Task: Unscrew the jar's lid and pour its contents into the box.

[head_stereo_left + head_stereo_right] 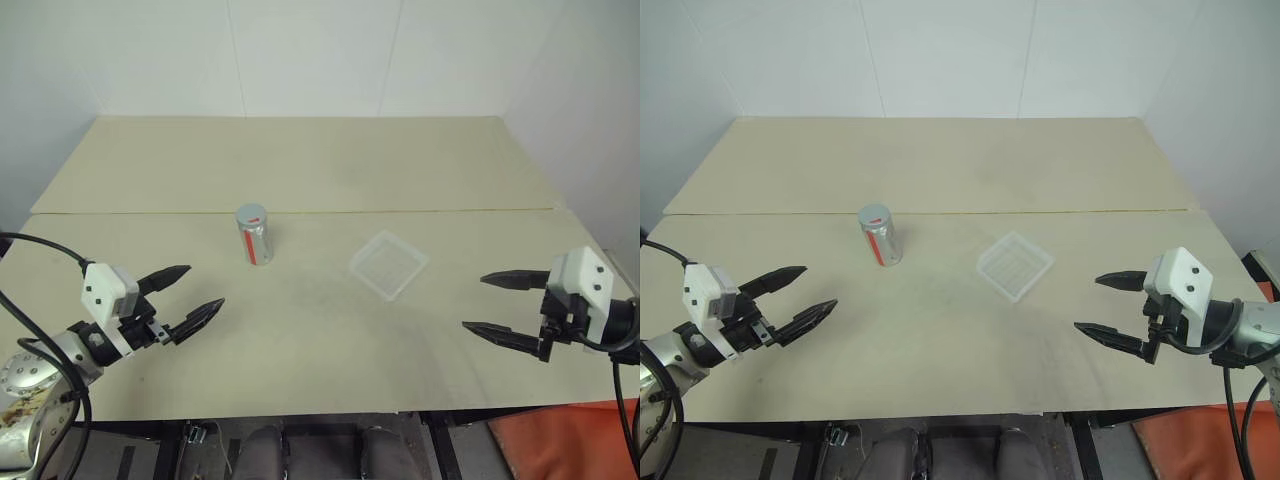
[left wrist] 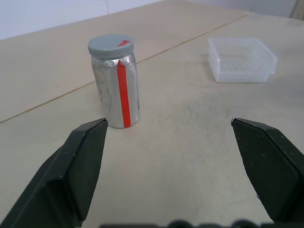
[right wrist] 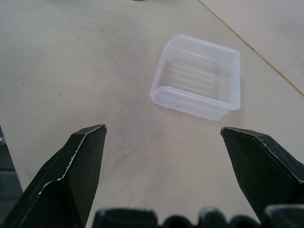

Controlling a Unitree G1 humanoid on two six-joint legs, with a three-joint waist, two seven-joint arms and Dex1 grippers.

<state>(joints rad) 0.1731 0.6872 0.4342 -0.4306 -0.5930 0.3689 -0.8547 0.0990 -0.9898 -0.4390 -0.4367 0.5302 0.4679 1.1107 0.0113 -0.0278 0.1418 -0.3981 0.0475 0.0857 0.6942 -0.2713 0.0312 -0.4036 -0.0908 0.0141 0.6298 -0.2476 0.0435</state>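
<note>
Both grippers, left & right: fingers apart, empty | jar upright, lid on | box beside, apart

Bare table lies all around the jar and the box. They stand well apart, nothing between them.

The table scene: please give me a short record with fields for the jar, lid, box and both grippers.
jar: upright on the table, red stripe on its side
lid: still on the jar
box: clear, empty, to the right of the jar, apart from it
left gripper: open, holds nothing, short of the jar
right gripper: open, holds nothing, short of the box
</note>
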